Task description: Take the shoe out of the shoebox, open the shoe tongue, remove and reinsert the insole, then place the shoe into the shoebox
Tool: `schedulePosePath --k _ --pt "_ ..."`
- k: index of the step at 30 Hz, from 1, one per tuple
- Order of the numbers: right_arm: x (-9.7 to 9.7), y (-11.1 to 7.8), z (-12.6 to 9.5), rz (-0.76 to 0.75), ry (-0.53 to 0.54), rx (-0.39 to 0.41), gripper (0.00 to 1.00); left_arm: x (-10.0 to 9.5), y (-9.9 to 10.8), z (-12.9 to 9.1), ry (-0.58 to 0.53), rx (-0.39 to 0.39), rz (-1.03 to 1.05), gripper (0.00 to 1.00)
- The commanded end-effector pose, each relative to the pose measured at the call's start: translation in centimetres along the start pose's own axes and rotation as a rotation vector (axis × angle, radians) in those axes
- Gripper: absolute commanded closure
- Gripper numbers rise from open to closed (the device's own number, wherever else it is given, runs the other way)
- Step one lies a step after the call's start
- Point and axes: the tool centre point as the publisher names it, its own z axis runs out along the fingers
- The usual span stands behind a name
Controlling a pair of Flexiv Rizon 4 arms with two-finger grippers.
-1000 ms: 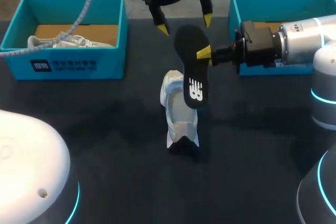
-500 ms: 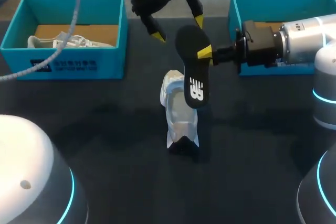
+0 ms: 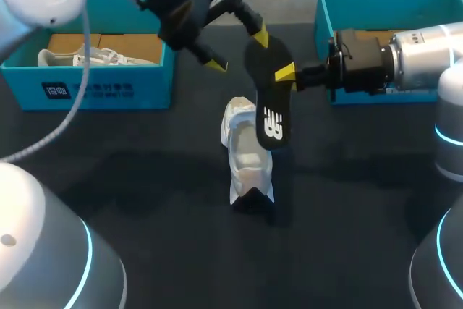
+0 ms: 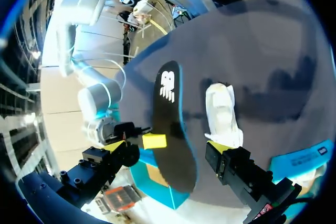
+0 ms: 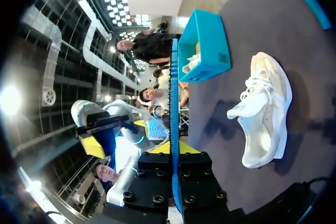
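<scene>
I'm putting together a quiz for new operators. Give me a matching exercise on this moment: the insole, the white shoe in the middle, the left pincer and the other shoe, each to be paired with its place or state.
Things:
1. insole
2. white shoe
3. left pincer
4. second shoe

Places or states:
A. open, close to one end of the insole
B. inside the left shoebox
C. gripped by the right pincer, held in the air
D. on the table, under the insole

Pairs: 1-C, 2-D, 3-A, 4-B.
</scene>
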Motion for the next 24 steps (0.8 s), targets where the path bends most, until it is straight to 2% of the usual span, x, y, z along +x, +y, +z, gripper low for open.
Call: schedulePosePath --k 1,8,15,24 --pt "0.2 -0.6 -0.5 0.003 -0.006 -0.013 1.0 2.0 -0.8 -0.5 -0.289 -0.004 0.013 0.0" --pt "0.7 -0.6 -0.8 0.004 -0.007 -0.022 1.0 3.2 -1.2 -0.6 -0.397 -0.042 0.034 0.0" --pt "1.3 -0.5 -0.1 0.011 -0.012 -0.006 1.0 3.8 -1.1 0.5 -0.494 -0.097 0.019 0.0" --pt "1.9 -1.2 0.7 0.039 0.031 0.02 1.0 3.9 -0.6 1.3 -0.664 -0.213 -0.014 0.0"
